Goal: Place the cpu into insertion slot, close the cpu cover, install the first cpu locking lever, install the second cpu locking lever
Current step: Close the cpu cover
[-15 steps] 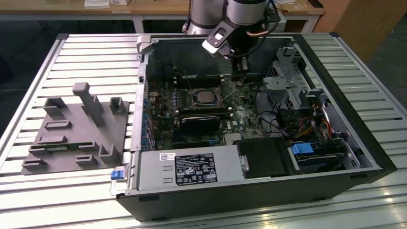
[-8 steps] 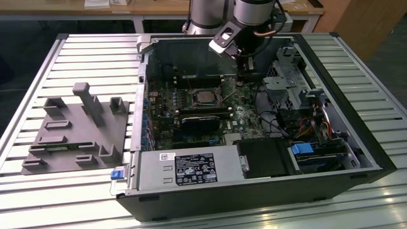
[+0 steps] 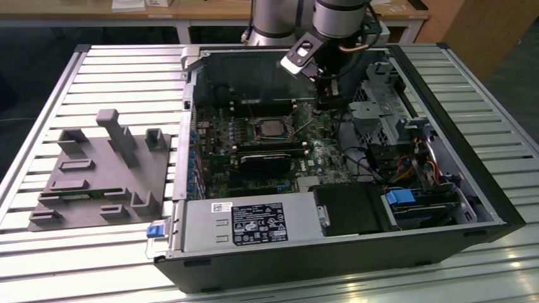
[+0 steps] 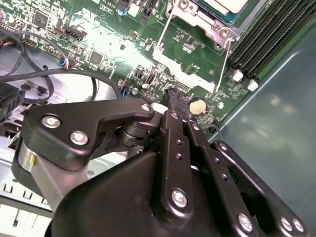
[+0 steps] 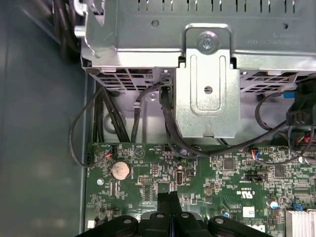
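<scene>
Low inside the open computer case (image 3: pixel 337 271), near the top middle of the exterior view: the claw (image 3: pixel 325 104). Fingertips (image 5: pixel 164 202) pressed tight together, with nothing pinched between them. Hangs just over the green board (image 5: pixel 222 173), close to a round silver battery (image 5: pixel 120 170). Cannot tell if touching the board.

A little to the left of the claw, in the middle of the exterior view: the cpu (image 3: pixel 271 128), lying flat in the insertion slot (image 3: pixel 252 129), silver top up. In the second wrist view, the cpu cover (image 4: pixel 202 22) standing open, swung up off the chip, with a thin wire lever (image 4: pixel 226 59) beside it. Cannot tell if hooked down.

Further out: long black memory slots (image 4: pixel 269 34), a grey metal cage (image 5: pixel 207 94), black cables (image 5: pixel 168 123). At the left of the exterior view, a grey holder tray (image 3: pixel 101 170) on the slatted worktop (image 3: pixel 126 69).
</scene>
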Motion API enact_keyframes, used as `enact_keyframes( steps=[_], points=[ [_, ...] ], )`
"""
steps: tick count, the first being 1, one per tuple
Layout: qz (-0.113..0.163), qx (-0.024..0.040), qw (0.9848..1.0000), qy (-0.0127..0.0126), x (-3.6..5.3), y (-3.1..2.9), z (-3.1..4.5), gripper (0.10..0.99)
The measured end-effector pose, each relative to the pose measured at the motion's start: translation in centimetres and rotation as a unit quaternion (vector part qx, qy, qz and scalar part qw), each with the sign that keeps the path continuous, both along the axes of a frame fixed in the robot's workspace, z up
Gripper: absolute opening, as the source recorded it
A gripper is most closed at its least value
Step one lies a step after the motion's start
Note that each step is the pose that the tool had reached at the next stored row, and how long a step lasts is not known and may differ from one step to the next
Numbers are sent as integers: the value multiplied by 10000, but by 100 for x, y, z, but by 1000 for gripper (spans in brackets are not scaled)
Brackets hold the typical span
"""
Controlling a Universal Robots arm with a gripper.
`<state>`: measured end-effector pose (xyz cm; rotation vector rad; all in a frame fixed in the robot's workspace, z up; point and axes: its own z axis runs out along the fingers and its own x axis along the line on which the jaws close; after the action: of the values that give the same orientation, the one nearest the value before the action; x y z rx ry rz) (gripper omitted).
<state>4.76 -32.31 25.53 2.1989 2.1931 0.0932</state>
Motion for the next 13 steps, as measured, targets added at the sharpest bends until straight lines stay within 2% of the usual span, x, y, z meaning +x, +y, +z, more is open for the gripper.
enact_keyframes(
  steps=[8, 13],
  points=[
    [-6, -4, 10000, 21, 7, 0, -99, 106],
    [-7, -5, 10000, 24, 8, 0, -111, 106]
  ],
)
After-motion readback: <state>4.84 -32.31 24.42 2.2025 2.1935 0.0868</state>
